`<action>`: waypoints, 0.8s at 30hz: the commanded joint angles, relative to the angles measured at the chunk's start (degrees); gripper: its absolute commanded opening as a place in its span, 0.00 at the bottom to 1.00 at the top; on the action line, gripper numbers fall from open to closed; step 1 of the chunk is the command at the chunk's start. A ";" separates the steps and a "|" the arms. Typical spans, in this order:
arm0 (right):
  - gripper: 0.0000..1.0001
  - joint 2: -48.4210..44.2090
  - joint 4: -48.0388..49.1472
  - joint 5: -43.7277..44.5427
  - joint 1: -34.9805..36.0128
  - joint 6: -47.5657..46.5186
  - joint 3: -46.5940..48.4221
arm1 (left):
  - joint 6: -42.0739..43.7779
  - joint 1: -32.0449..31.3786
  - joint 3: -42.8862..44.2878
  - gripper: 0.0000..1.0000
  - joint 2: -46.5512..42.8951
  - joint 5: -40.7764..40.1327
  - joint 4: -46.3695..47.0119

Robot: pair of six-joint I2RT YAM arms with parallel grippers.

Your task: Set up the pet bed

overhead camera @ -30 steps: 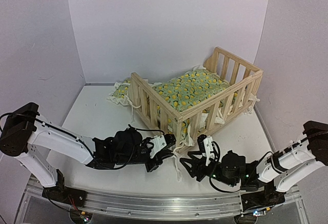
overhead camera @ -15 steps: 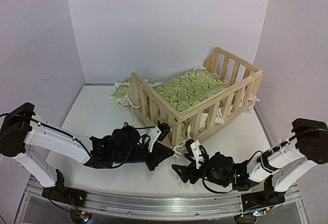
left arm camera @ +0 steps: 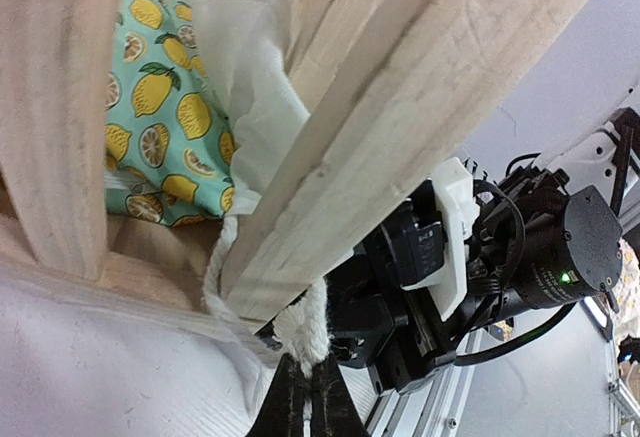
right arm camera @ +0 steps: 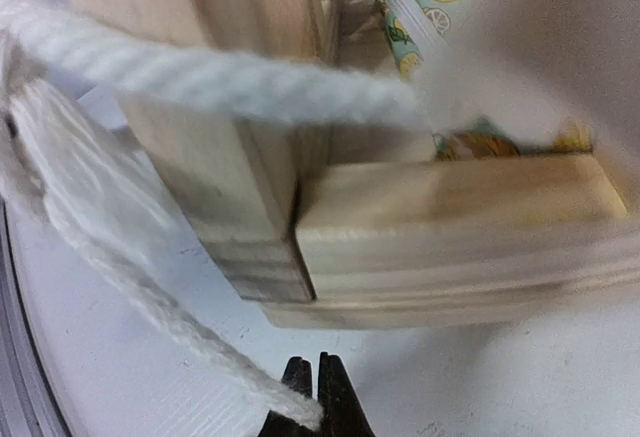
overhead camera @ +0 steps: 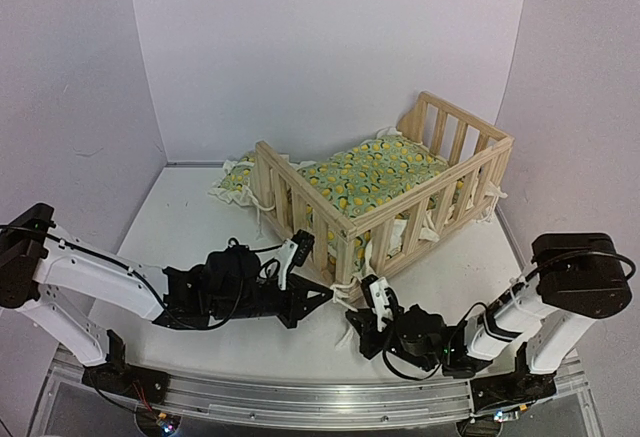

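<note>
The pet bed [overhead camera: 420, 191] is a pale slatted wooden frame at the middle right, with the lemon-print cushion [overhead camera: 375, 172] inside. The small matching pillow [overhead camera: 236, 179] lies behind its left end. At the near corner post [left arm camera: 400, 107] a white tie cord [left arm camera: 305, 327] loops round the wood. My left gripper [left arm camera: 306, 402] is shut on that cord just below the post. My right gripper [right arm camera: 318, 392] sits low on the table under the same corner [right arm camera: 230, 187] and is shut. A loose cord end [right arm camera: 290, 409] lies across its left finger, pinched between the jaws.
Both arms reach in low from the near edge and their grippers [overhead camera: 326, 296] [overhead camera: 353, 325] nearly meet at the corner. More cream ties hang from the frame's slats [overhead camera: 385, 242]. Walls close in behind and to both sides. A metal rail [overhead camera: 300, 397] runs along the front.
My right gripper has dropped toward the table and gone from open to shut. My left gripper has kept its hold on the cord and shifted only slightly.
</note>
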 commanded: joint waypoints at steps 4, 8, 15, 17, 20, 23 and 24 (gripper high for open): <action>0.00 -3.85 4.15 1.39 0.06 4.70 -5.67 | -7.29 -1.58 -5.13 0.00 -5.93 -9.99 2.33; 0.00 -4.06 4.33 0.29 0.06 5.26 -6.95 | -8.23 -1.60 -4.74 0.00 -5.30 -8.94 2.43; 0.00 -5.19 4.30 -2.08 0.06 3.76 -6.42 | -6.67 -1.61 0.89 0.00 2.23 -5.96 0.31; 0.00 -5.84 4.40 -2.31 0.08 3.57 -6.70 | -8.74 -1.46 1.58 0.00 3.77 -8.78 -1.72; 0.00 -7.21 4.67 -2.59 0.06 3.04 -7.56 | -8.45 -0.92 2.00 0.00 5.34 -7.80 -1.77; 0.01 -8.28 4.60 -2.30 0.07 2.15 -7.97 | -6.65 1.05 1.82 0.00 6.20 -1.56 -1.68; 0.01 -8.52 4.59 -2.15 0.10 1.95 -8.12 | -5.38 1.62 1.64 0.00 6.11 -0.07 -1.59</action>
